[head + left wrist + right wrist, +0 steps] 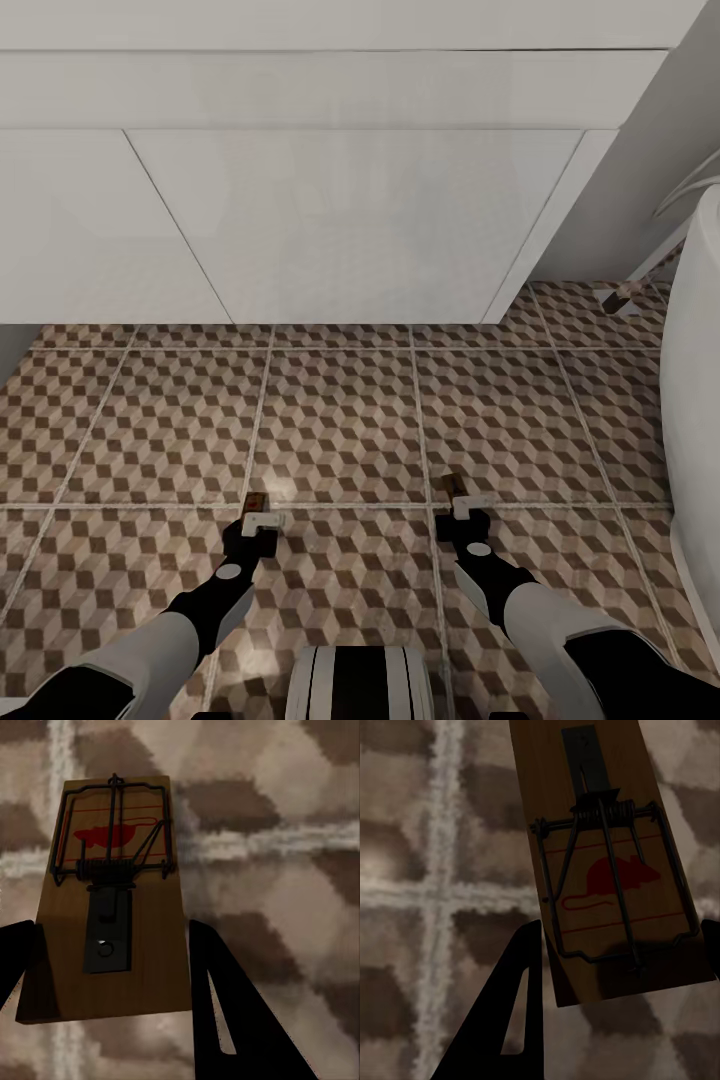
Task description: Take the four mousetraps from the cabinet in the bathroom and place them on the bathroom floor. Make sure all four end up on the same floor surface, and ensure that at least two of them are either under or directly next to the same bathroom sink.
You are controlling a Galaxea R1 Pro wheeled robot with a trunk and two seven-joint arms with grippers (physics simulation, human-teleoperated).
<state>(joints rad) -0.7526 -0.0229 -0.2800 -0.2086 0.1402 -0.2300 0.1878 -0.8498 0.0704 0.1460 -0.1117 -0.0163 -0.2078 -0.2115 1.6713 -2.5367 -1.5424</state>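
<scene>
Two mousetraps show, one in each gripper, low over the bathroom floor (340, 420) in front of the sink's white two-door vanity (350, 230). My left gripper (258, 520) is shut on a tan mousetrap (254, 500). In the left wrist view that mousetrap (142, 945), with dark wire and a red mouse mark, sits between the black fingers (225, 1005) of the left gripper (109, 930). My right gripper (465, 506) is shut on a second mousetrap (451, 486). The right wrist view has this mousetrap (607, 810) between the right gripper's (622, 926) fingers (510, 1020). The cabinet is in view.
A white bathtub (695, 400) curves along the right edge, with a small fitting (620, 295) on the floor beside it. The vanity hangs above the tiles, leaving a gap beneath. My own base (360, 685) shows at the bottom centre.
</scene>
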